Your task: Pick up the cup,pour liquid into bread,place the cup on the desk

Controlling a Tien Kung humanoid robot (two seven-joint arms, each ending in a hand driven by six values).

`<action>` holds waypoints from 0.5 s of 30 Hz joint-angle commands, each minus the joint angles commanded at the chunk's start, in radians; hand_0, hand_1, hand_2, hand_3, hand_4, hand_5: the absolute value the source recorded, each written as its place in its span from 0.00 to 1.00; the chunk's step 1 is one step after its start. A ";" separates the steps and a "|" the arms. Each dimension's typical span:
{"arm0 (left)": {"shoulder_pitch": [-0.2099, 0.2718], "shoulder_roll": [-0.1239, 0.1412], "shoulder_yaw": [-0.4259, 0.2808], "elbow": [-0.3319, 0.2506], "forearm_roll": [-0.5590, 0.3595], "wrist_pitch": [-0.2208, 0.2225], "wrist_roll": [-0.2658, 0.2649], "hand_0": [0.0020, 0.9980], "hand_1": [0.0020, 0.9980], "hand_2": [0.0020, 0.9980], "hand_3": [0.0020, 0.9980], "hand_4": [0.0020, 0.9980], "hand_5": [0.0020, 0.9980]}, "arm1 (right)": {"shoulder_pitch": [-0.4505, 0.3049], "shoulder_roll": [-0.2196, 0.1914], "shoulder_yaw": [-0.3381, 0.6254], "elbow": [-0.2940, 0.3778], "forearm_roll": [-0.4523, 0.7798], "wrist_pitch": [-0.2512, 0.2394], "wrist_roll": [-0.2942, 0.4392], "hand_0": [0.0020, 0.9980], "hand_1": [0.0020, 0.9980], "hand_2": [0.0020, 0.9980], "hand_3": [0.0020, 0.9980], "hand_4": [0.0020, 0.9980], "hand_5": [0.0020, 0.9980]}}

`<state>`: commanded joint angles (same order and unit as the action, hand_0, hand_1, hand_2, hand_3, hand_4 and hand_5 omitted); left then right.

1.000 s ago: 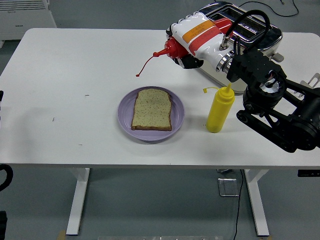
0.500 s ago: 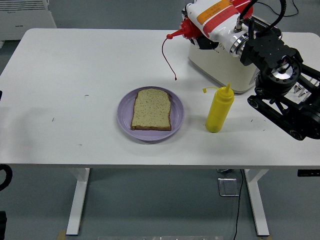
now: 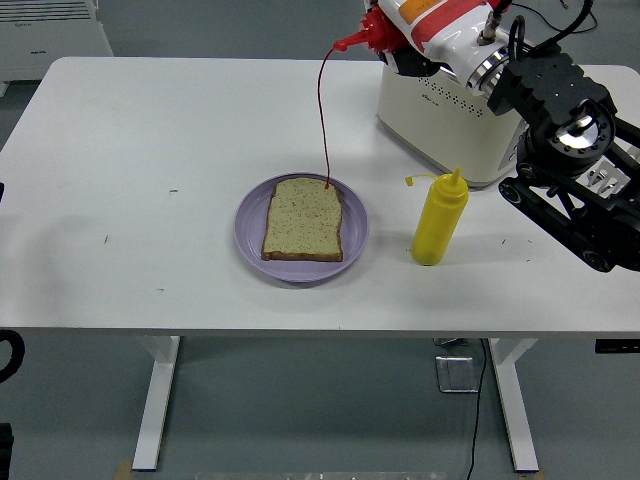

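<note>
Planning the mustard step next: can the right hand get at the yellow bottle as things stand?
Probably not yet. The right hand is shut on the red bottle, so it is occupied. The yellow bottle itself stands clear beside the plate.

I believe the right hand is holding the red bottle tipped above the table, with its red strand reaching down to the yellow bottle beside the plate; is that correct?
Not quite. In the head view the red strand ends on the far edge of the bread on the purple plate, not on the yellow bottle. The rest holds: the right hand holds the red bottle tipped above the table.
</note>
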<state>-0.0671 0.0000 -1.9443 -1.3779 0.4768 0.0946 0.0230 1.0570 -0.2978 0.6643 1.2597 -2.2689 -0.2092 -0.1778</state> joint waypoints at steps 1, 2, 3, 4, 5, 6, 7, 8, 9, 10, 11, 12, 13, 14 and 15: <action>0.000 0.000 0.000 0.000 0.000 0.000 0.000 0.78 0.73 0.72 0.65 0.52 0.94 | 0.010 -0.005 -0.029 -0.006 0.000 0.007 0.000 0.01 0.05 0.21 0.38 0.69 0.13; 0.000 0.000 0.000 0.000 0.001 0.000 0.000 0.78 0.73 0.72 0.65 0.52 0.94 | 0.016 -0.007 -0.053 -0.009 0.000 0.012 0.000 0.01 0.05 0.21 0.39 0.69 0.11; 0.000 0.000 0.000 0.000 0.001 0.000 0.000 0.78 0.73 0.72 0.65 0.52 0.94 | 0.023 -0.010 -0.097 -0.013 0.000 0.022 0.000 0.01 0.05 0.21 0.39 0.69 0.11; -0.001 0.000 0.001 0.000 0.001 0.000 0.000 0.78 0.73 0.72 0.65 0.52 0.94 | 0.026 -0.010 -0.128 -0.016 0.000 0.029 0.003 0.01 0.05 0.21 0.39 0.69 0.11; -0.001 0.000 0.002 0.000 0.001 0.000 0.000 0.78 0.73 0.72 0.65 0.52 0.94 | 0.028 -0.010 -0.161 -0.017 0.000 0.033 0.004 0.01 0.05 0.21 0.39 0.69 0.11; 0.000 0.000 0.002 0.000 0.001 -0.001 0.000 0.78 0.73 0.72 0.65 0.52 0.94 | 0.026 -0.008 -0.180 -0.017 0.000 0.035 0.004 0.01 0.05 0.21 0.39 0.69 0.11; 0.000 0.000 0.002 0.000 0.001 0.000 0.000 0.78 0.73 0.72 0.65 0.52 0.94 | 0.023 -0.005 -0.177 -0.017 0.000 0.035 0.004 0.01 0.05 0.21 0.39 0.69 0.11; 0.001 0.000 0.002 0.000 0.001 0.000 0.000 0.78 0.73 0.72 0.65 0.52 0.94 | 0.022 -0.004 -0.166 -0.017 0.000 0.033 0.003 0.02 0.06 0.21 0.39 0.69 0.10; 0.002 0.000 0.001 0.000 0.001 0.000 0.000 0.78 0.73 0.72 0.65 0.52 0.94 | 0.020 -0.003 -0.151 -0.015 0.000 0.028 0.001 0.02 0.06 0.21 0.39 0.69 0.10; 0.002 0.000 0.000 0.000 0.001 0.000 0.000 0.78 0.73 0.72 0.65 0.52 0.94 | 0.019 -0.003 -0.133 -0.014 0.000 0.025 0.000 0.02 0.06 0.21 0.39 0.69 0.10; 0.003 0.000 0.000 0.000 0.000 0.000 0.000 0.78 0.73 0.72 0.65 0.52 0.94 | 0.015 -0.003 -0.112 -0.011 0.000 0.019 -0.001 0.02 0.06 0.21 0.39 0.69 0.10; 0.003 0.000 0.000 0.000 0.000 0.001 0.000 0.78 0.73 0.72 0.65 0.52 0.94 | 0.011 -0.002 -0.087 -0.009 0.000 0.013 -0.003 0.02 0.06 0.21 0.39 0.69 0.10; 0.004 0.000 0.001 0.000 0.000 0.000 0.000 0.78 0.73 0.72 0.65 0.52 0.94 | -0.001 0.000 -0.059 -0.006 0.000 0.003 -0.008 0.02 0.06 0.21 0.39 0.69 0.10; 0.004 0.000 0.001 0.000 0.000 0.000 0.000 0.78 0.73 0.72 0.65 0.52 0.94 | -0.006 0.002 -0.037 -0.005 0.000 -0.001 -0.010 0.02 0.06 0.22 0.39 0.68 0.08; 0.004 0.000 0.002 0.001 0.000 0.001 0.000 0.78 0.73 0.72 0.65 0.52 0.94 | -0.020 0.006 -0.009 0.000 0.000 -0.013 -0.013 0.02 0.06 0.22 0.39 0.68 0.08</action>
<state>-0.0627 0.0000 -1.9427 -1.3772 0.4764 0.0951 0.0233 1.0366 -0.2916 0.6550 1.2599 -2.2689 -0.2221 -0.1911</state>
